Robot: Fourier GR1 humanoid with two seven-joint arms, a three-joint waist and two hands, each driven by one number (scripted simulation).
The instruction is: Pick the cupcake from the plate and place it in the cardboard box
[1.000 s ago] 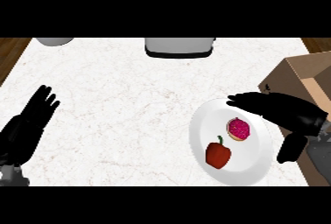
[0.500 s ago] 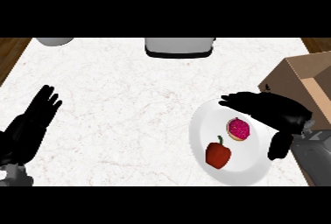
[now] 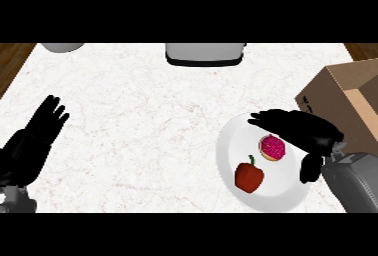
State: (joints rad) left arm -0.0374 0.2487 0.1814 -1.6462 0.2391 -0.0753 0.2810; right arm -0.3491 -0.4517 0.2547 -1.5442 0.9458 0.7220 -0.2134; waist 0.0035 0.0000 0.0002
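A cupcake (image 3: 272, 147) with pink frosting lies on the white plate (image 3: 235, 150) at the right of the counter, beside a red bell pepper (image 3: 249, 176). My right hand (image 3: 304, 131) hovers over the plate's right side, fingers stretched left past the cupcake's far side and thumb hanging down at its right; I see no contact with it. The open cardboard box (image 3: 347, 102) stands at the right edge, just behind that hand. My left hand (image 3: 33, 141) rests open at the left edge, fingers up.
A grey appliance (image 3: 205, 53) sits at the counter's back edge in the middle, and a grey round object (image 3: 62, 47) at the back left. Wooden floor shows past both back corners.
My right hand has shifted left and down over the plate, closing in on the cupcake. The left hand, cupcake and pepper have stayed put.
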